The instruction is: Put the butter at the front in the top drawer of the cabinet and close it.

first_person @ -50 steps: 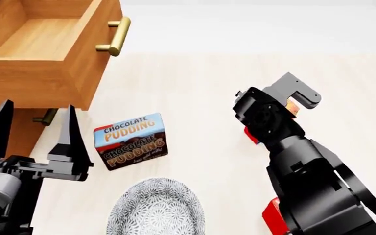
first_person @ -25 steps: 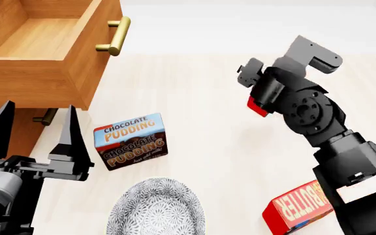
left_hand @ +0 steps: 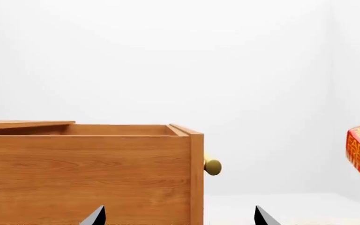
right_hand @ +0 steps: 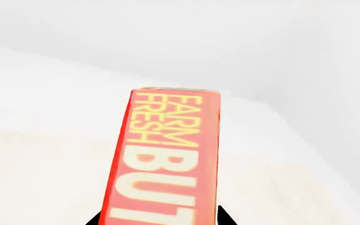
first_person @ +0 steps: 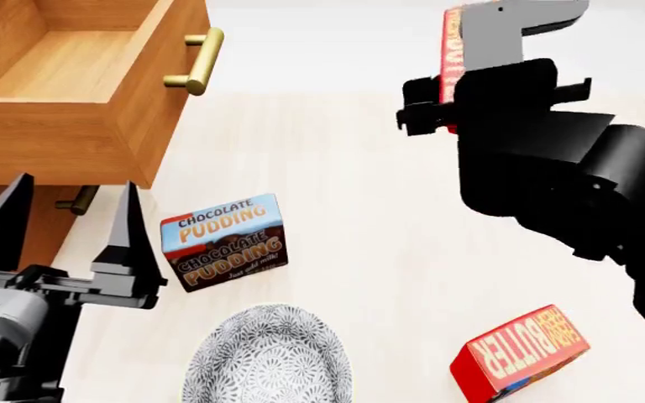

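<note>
Since a second ago the right arm has swung up from the table and carried the butter (first_person: 450, 52) with it, uncovering the second carton (first_person: 521, 353) that lies flat near the front edge. Left to right in the head view: the cabinet (first_person: 3, 220) with its top drawer (first_person: 70, 92) pulled well open and bare inside, brass handle (first_person: 196, 61) facing right; the left gripper (first_person: 65, 220) low beside the cabinet, its two black fingers spread wide with nothing between them; the pudding box (first_person: 224, 241) upright just right of it; a patterned plate (first_person: 266, 357) in front of that; then the right gripper (first_person: 474, 67), raised high at the table's right half, clamped on the butter, which stands on edge in it. The right wrist view shows the carton (right_hand: 167, 154) projecting between the fingertips, held only near its lower end. The butter is well apart from the drawer, so a long sideways carry remains. My worry is that grip: with so much carton beyond the fingers, a quick swing could tilt or slip it. Releasing too far right could also catch the drawer's front panel, dropping the carton onto the table.
</note>
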Robot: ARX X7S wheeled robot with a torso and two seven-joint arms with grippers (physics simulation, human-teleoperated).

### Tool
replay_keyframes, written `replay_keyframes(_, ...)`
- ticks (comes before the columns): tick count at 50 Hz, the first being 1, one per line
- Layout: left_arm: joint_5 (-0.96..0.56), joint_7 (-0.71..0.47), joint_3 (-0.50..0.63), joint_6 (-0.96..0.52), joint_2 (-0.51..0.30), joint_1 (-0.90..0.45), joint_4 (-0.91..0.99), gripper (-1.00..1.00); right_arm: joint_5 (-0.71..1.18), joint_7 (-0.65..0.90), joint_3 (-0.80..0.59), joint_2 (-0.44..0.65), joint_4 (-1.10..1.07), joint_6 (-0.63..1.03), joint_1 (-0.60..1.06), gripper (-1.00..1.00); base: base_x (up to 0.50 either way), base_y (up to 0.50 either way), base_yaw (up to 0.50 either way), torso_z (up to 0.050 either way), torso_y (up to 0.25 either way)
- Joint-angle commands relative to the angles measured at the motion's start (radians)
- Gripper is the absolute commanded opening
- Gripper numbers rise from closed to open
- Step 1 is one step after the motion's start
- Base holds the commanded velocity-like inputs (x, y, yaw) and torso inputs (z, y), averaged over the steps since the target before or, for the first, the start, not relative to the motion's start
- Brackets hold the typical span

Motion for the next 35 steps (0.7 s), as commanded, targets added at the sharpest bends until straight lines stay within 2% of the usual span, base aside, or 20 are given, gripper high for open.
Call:
replay_keyframes(1, 0.004, -0.005, 0.015, -0.005, -0.001, -0.006, -0.011, 1.0, -0.351, -0.011, -0.211, 0.106, -0.245, 0.098, 0.066, -1.0, 0.0, 0.0, 0.0, 0.0, 0.02)
replay_keyframes(10, 0.002, -0.011, 0.022, -0.015, -0.004, -0.005, -0.004, 1.0, -0.627, 0.126, -0.397, 0.161, -0.361, 0.182, 0.071, -1.0, 0.0, 0.0, 0.0, 0.0, 0.0)
replay_keyframes(21, 0.001, -0.017, 0.033, -0.023, -0.008, -0.007, 0.002, 1.0, -0.852, 0.271, -0.6, 0.143, -0.413, 0.359, 0.065, -1.0, 0.0, 0.0, 0.0, 0.0, 0.001)
replay_keyframes(35, -0.02, -0.014, 0.046, -0.037, -0.011, -0.013, -0.013, 1.0, -1.123, 0.401, -0.83, 0.158, -0.339, 0.362, 0.029, -1.0, 0.0, 0.0, 0.0, 0.0, 0.001)
